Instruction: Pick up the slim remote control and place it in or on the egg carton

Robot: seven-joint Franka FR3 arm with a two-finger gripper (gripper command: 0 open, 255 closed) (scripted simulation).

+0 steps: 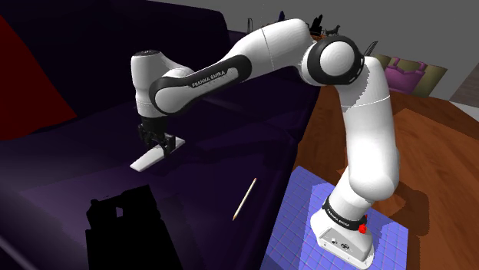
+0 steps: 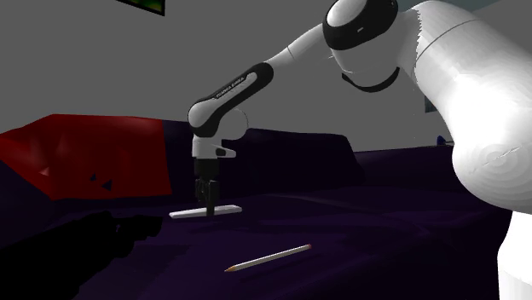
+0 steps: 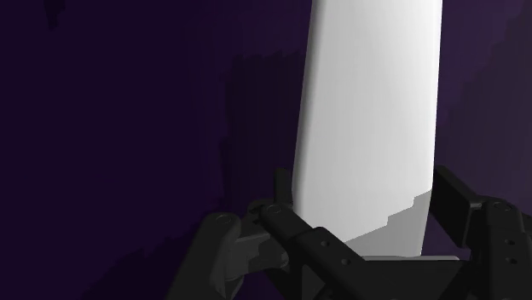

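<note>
At the shoulder view's left a red cushion [image 1: 31, 84] leans at the edge of the dark purple sofa [image 1: 77, 165]. Below it the egg carton [image 1: 123, 222] is only a black blocky shape against the dark seat. Its cells cannot be made out, and the picture's lower edge cuts it off. In the second exterior view a black mass lies at the lower left, too dim to name.

Just up and to the right of the carton, and apart from it, is the slim remote control [image 1: 146, 161], drawn plain white (no buttons show). The gripper [image 1: 159, 146] comes down on it from above and hides its middle. In the wrist view the black fingers [image 3: 286, 213] press against its two long edges, clasping it around its middle. One end runs out of the picture. In the second exterior view the remote control [image 2: 226, 208] lies level, at or just above the seat. I cannot tell whether it touches.

Further right a pencil [image 1: 244, 199] lies loose on the seat. Beyond that is the blue stand [image 1: 292, 222].
</note>
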